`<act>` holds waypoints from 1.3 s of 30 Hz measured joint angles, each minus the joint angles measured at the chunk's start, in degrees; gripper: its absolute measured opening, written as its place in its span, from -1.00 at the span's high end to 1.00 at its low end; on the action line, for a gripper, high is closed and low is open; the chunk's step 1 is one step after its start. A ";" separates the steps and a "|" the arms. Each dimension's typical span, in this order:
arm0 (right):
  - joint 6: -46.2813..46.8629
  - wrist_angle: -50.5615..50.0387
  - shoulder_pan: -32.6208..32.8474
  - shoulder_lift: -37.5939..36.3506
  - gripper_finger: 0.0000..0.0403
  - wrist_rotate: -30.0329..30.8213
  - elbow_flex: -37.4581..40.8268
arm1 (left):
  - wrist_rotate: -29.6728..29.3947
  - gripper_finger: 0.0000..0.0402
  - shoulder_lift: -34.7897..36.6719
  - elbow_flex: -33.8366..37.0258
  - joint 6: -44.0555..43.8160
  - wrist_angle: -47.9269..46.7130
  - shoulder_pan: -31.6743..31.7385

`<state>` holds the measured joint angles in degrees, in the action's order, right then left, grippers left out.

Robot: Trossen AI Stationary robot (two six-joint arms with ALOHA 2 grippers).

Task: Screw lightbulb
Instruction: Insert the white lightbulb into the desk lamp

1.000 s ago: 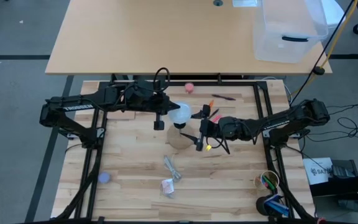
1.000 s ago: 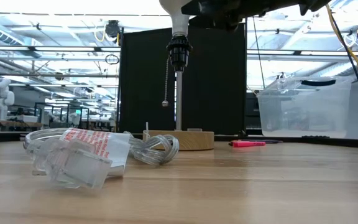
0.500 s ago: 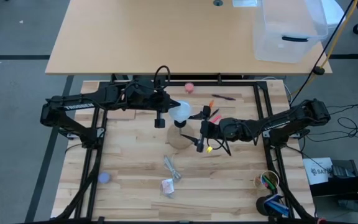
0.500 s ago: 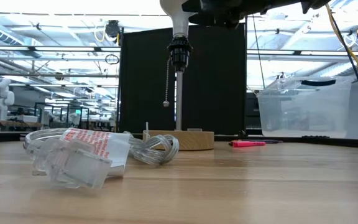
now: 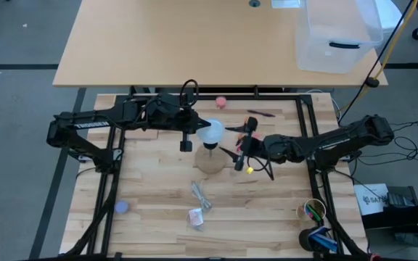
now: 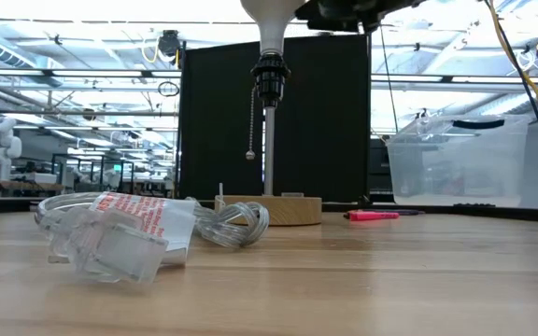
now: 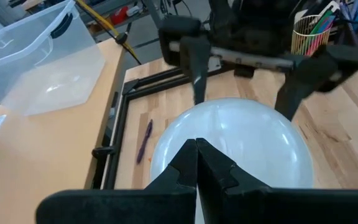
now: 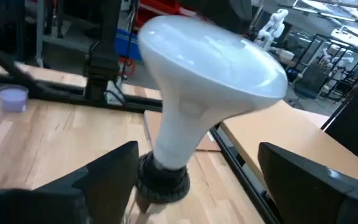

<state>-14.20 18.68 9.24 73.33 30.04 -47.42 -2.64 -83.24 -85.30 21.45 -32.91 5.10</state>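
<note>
The white lightbulb [image 5: 210, 132] stands upright with its neck in the black socket [image 8: 160, 180] on top of the lamp's post, above the round wooden base [image 6: 269, 210]. A pull chain [image 6: 248, 131] hangs from the socket. My left gripper [image 5: 197, 129] is shut, with its fingertips at the bulb's left side. My right gripper [image 5: 239, 145] is open just right of the bulb. In the right wrist view its fingers [image 8: 104, 180] stand wide on either side of the socket, apart from it. My left gripper has its shut fingertips [image 7: 196, 155] against the bulb's round globe [image 7: 229, 134], on the side toward the table's left. The fingers come from the table's left, slanting a little down. The bulb stays upright in the socket.
A clear cable bundle and a plastic packet [image 5: 197, 212] lie near the base. A pink ball [image 5: 221, 101] and a pen [image 5: 261, 113] lie at the far side. A purple piece [image 5: 122, 206] lies at near left and a pen cup [image 5: 312, 210] at near right. A clear bin [image 5: 336, 36] stands on the far table.
My right gripper has drawn back toward the table's right edge, away from the bulb, and stays open. The bulb and my left gripper have kept still.
</note>
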 joint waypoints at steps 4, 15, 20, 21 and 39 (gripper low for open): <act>-0.48 -0.97 0.90 -1.81 -0.18 0.15 0.00 | -0.01 1.00 0.00 0.00 0.00 0.02 0.00; -9.84 2.56 1.80 -1.78 0.94 6.23 0.00 | -0.04 1.00 0.00 0.00 -0.13 0.02 -0.02; -12.16 7.35 1.70 -1.78 0.99 6.38 0.00 | -0.06 1.00 0.00 0.00 -0.15 0.02 -0.02; -12.53 7.81 1.50 -1.78 0.99 6.38 0.00 | -0.06 1.00 0.00 0.00 -0.15 0.02 -0.02; -13.32 8.21 -0.68 -1.25 1.00 2.43 0.00 | -0.40 1.00 0.00 0.00 -0.35 0.03 -0.02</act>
<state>-27.52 26.89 8.56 72.08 32.48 -47.42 -3.04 -83.24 -85.30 21.10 -32.87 5.08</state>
